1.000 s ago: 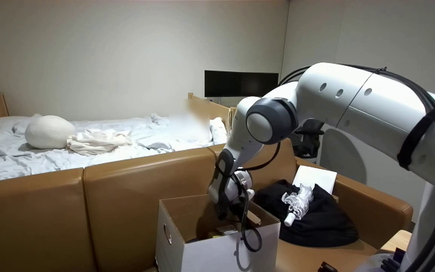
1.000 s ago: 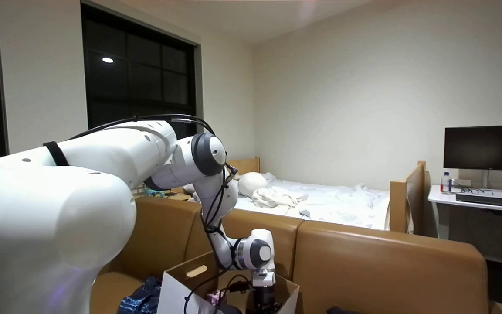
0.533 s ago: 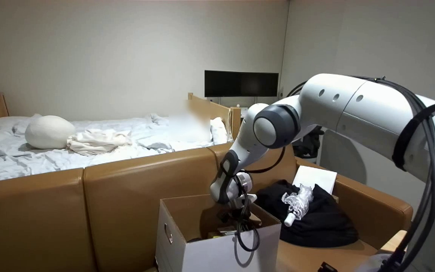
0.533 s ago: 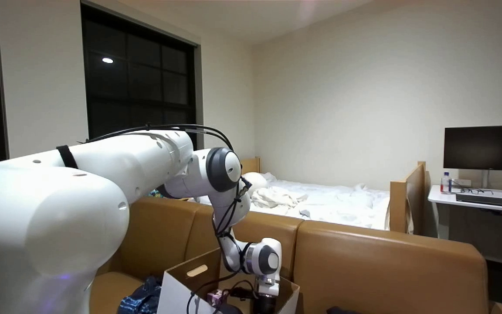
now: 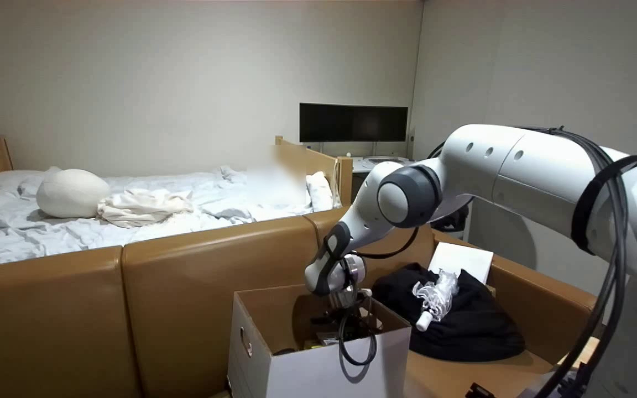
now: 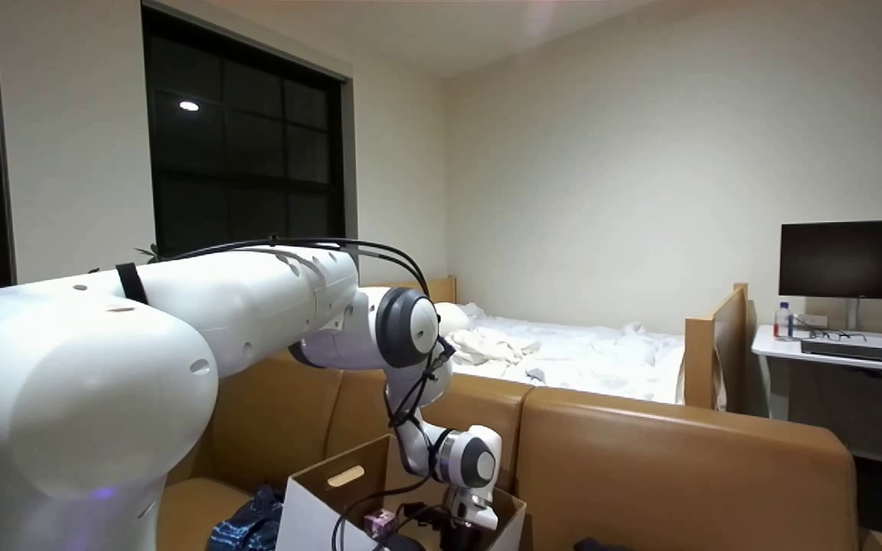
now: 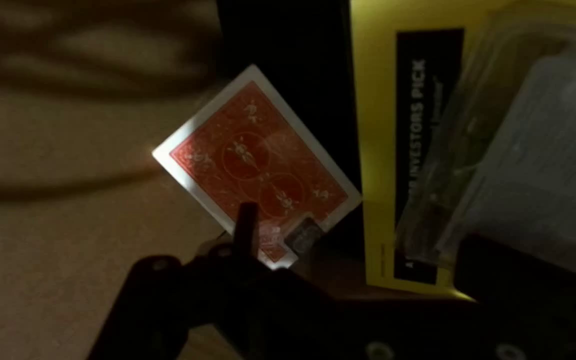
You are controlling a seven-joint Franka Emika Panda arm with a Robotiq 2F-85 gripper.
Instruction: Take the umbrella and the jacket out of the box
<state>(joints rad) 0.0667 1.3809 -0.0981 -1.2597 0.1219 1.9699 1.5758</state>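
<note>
In an exterior view, the bed (image 5: 213, 204) filled the left, beyond the brown sofa (image 5: 213, 271); the white-sided box (image 5: 318, 376) stood at lower centre, the gripper (image 5: 353, 326) was down inside it with its jaws spread apart, and at lower right the clear umbrella (image 5: 438, 296) lay on the black jacket (image 5: 459, 337), which rested on the sofa seat outside the box. In the wrist view, a red-and-white card (image 7: 263, 155) lay near the centre, then a yellow cover (image 7: 375, 125), partly under a clear packet (image 7: 528, 165).

Both exterior views face the sofa (image 5: 213, 271) and box (image 5: 307, 370) (bed (image 6: 602, 356) beyond); the wrist view looks closely into the box.
</note>
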